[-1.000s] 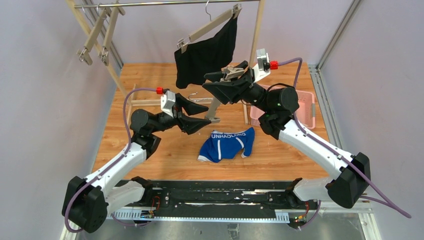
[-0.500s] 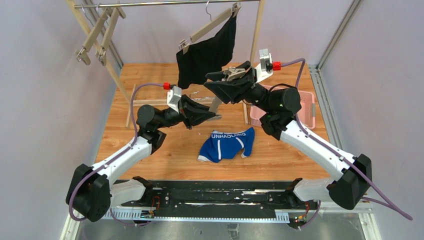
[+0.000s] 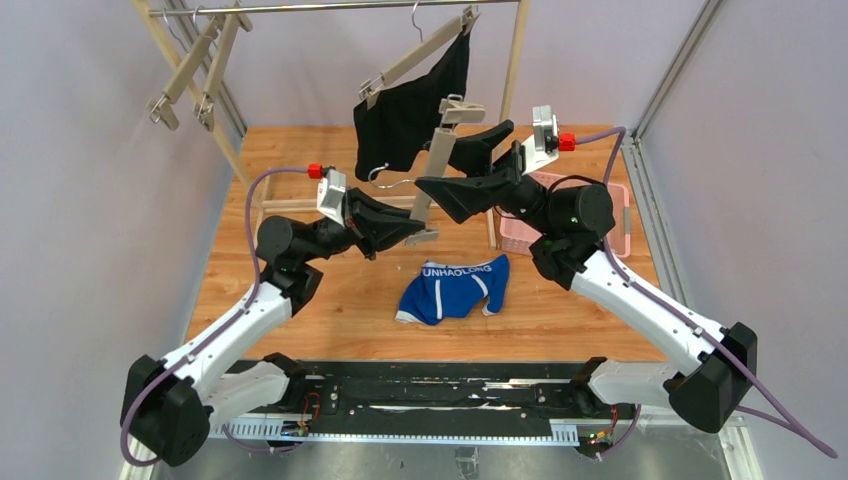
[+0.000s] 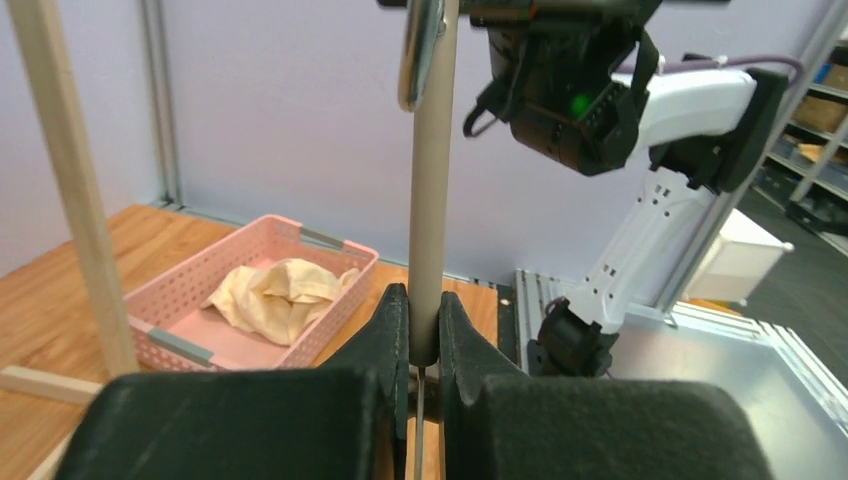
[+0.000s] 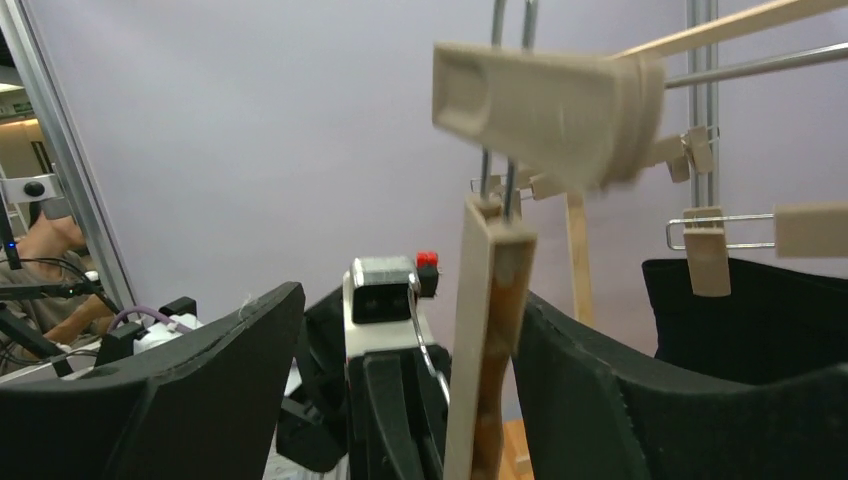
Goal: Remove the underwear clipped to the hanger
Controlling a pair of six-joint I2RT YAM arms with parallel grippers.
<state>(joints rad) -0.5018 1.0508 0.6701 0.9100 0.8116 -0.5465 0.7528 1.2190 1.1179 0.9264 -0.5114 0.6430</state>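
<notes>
An empty wooden clip hanger stands almost upright between the arms. My left gripper is shut on the lower end of the hanger's bar. My right gripper is open around the bar higher up. In the right wrist view the hanger's bar passes between the spread fingers, close to the right-hand one, with a clip above. Black underwear hangs clipped to a tilted hanger on the rail. Blue underwear lies on the table. Cream underwear sits in the pink basket.
The pink basket stands at the right behind my right arm. Two empty hangers hang at the rail's left end. Wooden rack posts rise behind the grippers, and one post is close on the left.
My left gripper moved in and shut on the hanger's bar. My right gripper opened and let go of the hanger, which now stands more upright.
</notes>
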